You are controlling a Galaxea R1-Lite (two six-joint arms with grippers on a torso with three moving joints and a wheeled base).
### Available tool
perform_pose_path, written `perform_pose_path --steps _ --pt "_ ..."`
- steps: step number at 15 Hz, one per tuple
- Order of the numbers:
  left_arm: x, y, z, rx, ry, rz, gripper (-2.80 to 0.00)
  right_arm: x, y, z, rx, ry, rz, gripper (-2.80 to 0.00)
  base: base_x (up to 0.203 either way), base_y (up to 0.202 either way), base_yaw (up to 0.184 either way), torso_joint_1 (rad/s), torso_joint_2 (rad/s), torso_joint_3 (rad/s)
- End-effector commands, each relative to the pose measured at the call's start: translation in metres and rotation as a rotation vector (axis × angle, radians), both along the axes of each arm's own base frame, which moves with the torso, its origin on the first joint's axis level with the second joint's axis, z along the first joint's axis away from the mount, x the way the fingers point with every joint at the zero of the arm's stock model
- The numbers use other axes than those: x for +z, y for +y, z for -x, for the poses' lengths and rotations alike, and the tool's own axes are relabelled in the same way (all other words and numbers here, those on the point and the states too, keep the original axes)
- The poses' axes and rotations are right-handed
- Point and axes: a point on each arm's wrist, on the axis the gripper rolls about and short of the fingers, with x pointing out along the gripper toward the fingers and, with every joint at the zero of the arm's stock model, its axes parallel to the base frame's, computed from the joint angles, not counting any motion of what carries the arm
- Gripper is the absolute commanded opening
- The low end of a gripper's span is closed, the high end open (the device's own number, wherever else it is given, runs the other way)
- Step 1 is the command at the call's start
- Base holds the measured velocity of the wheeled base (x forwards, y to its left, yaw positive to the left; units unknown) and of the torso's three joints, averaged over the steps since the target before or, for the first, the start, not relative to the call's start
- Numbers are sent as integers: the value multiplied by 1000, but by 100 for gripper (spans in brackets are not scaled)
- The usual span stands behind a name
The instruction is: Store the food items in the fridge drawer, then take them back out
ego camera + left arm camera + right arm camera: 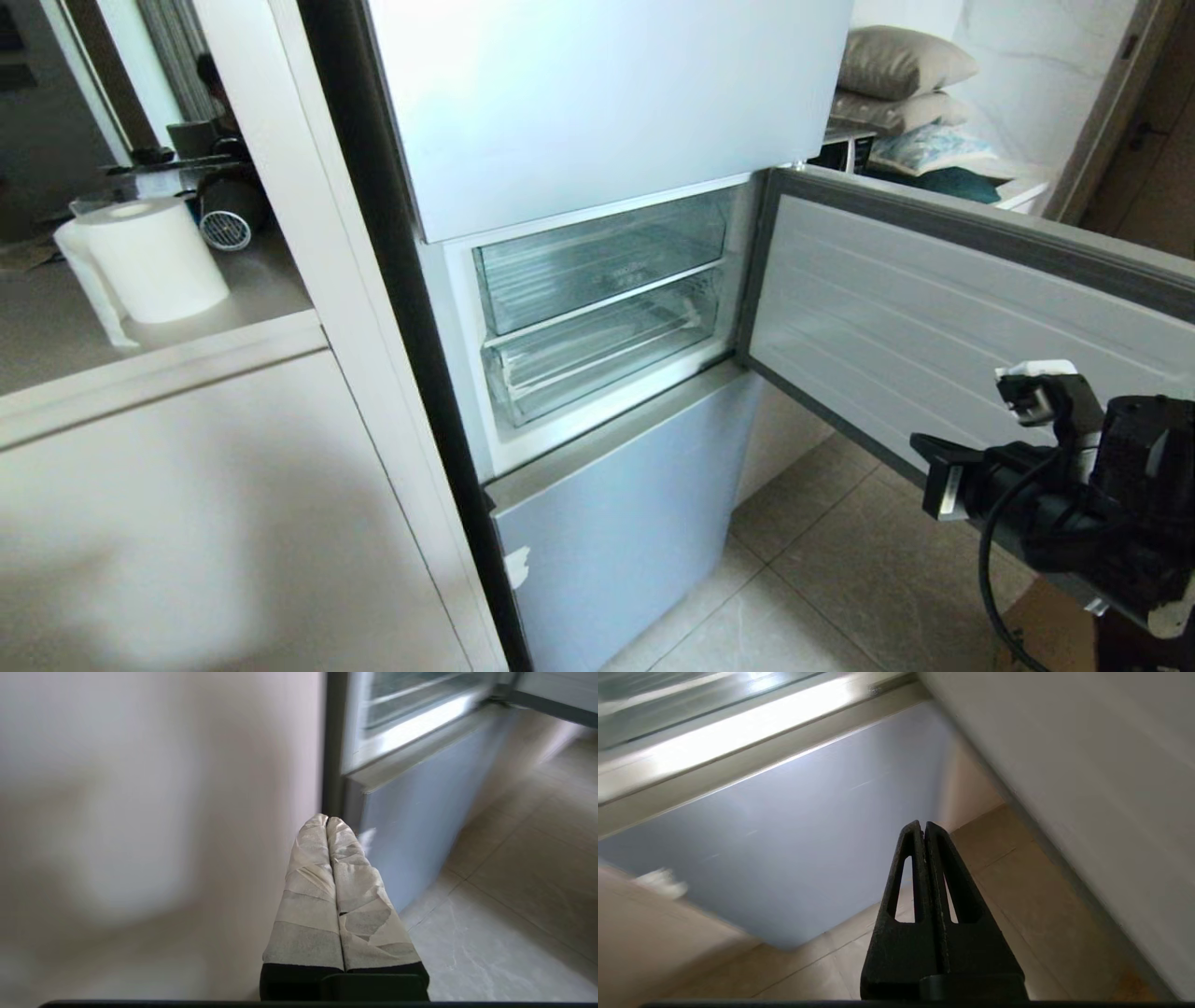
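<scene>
Fridge (597,103) fills the centre of the head view, its middle door (952,299) swung wide toward the right of the frame, and we note two clear drawers stacked in the opened compartment. We take the lower one, the fridge drawer (597,359), at centre frame just below the taller upper drawer (597,261), to be the task's container; it sits pushed in and shows nothing inside that we can make out. Its long axis runs across the opening, rising slightly from lower left to upper right in the frame. No food item is visible in any view, so we cannot place it. A paper roll (149,257) stands on the counter at upper left, well apart from the work. The right gripper (938,485) sits at lower right of the head view, in front of the open door, with its tip pointing left; the drawer lies up and to the left of it. In the right wrist view its black fingers (915,877) are pressed together on nothing. The left gripper (327,821) appears only in its own wrist view, taped fingers closed and empty, low beside the cabinet panel (140,812). We judge the right arm the nearer and the likelier to reach the drawer front.
</scene>
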Motion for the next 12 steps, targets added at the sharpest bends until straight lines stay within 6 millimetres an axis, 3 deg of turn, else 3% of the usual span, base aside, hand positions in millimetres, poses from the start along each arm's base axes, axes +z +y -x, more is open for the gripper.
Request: perform_pose_path --steps 1,12 --pt "0 0 0 1 1 0 -280 0 5 1 19 -1 0 -280 1 -4 123 2 2 2" --pt "0 0 0 1 1 0 -280 -36 14 -25 24 -5 1 -280 0 -10 176 4 3 3"
